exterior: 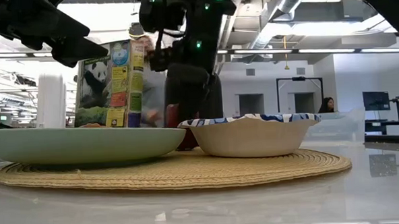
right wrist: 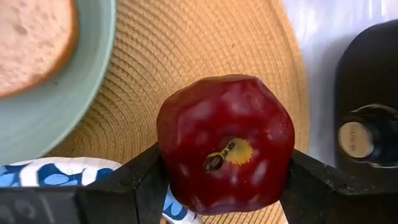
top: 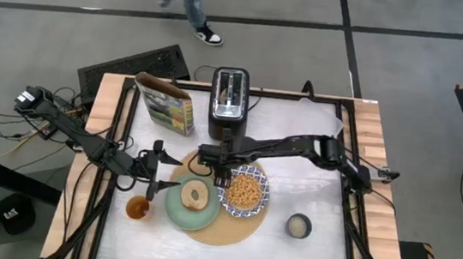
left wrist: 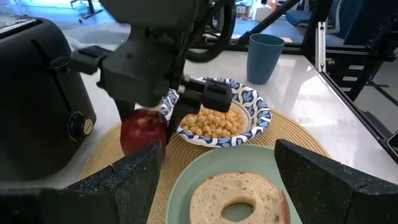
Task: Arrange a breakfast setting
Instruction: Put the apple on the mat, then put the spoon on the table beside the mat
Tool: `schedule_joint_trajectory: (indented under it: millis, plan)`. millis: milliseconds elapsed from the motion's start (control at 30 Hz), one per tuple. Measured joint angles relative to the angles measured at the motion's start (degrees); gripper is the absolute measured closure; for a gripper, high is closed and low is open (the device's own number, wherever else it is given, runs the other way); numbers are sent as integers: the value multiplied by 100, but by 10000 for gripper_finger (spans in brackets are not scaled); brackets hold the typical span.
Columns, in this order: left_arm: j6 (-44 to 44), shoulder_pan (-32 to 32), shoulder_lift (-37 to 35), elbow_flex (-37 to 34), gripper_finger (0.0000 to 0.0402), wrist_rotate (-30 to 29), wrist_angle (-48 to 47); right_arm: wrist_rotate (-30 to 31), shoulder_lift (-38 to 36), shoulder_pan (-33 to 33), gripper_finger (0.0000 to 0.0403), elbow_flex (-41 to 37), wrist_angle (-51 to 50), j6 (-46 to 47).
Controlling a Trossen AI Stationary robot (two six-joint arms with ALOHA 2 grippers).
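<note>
A round tan mat (top: pixel 223 225) carries a pale green plate (top: pixel 173 208) with a bagel (top: pixel 196 196) and a blue-and-white bowl (top: pixel 244 191) of cereal. My right gripper (top: pixel 213 164) is shut on a red apple (right wrist: pixel 224 124) over the mat's far edge, next to the toaster. My left gripper (left wrist: pixel 214 180) is open and empty just left of the plate, above the glass of orange drink (top: pixel 138 208). The dark mug (top: pixel 298 226) stands right of the mat. No spoon shows. My right gripper pinches the apple by its two opposite sides (right wrist: pixel 166 155) between the two fingers (right wrist: pixel 140 183), about its widest part. The fingers come from above, pointing down. The apple sits upright, stem up. I cannot tell whether its underside rests on the mat (right wrist: pixel 205 43).
The black toaster (top: pixel 229 95) stands at the table's far edge, right behind the apple. The panda cereal box (top: pixel 165 103) stands to its left. A person (top: pixel 189 0) walks on the floor beyond the table. Bare table lies near and right of the mat.
</note>
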Motion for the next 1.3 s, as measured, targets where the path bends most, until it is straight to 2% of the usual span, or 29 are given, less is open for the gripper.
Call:
schedule_joint_trajectory:
  millis: [200,433,567,867,1067,1300]
  plan:
    - [1,-2,0,0,107,-1,2,-1,65,4,134,7,31,-20]
    - [18,-1,0,0,107,-2,2,-23,6,13,50,0,65,-47]
    - [20,-1,0,0,107,-1,0,-25,-119,19,28,-4,1,-44]
    - [15,-2,0,0,107,-1,0,-17,-892,203,22,0,-249,88]
    - [11,-2,2,0,107,-3,2,-1,-1390,551,22,-56,-340,156]
    - [-1,0,2,0,107,28,1,139,-1885,1049,30,-800,-229,516]
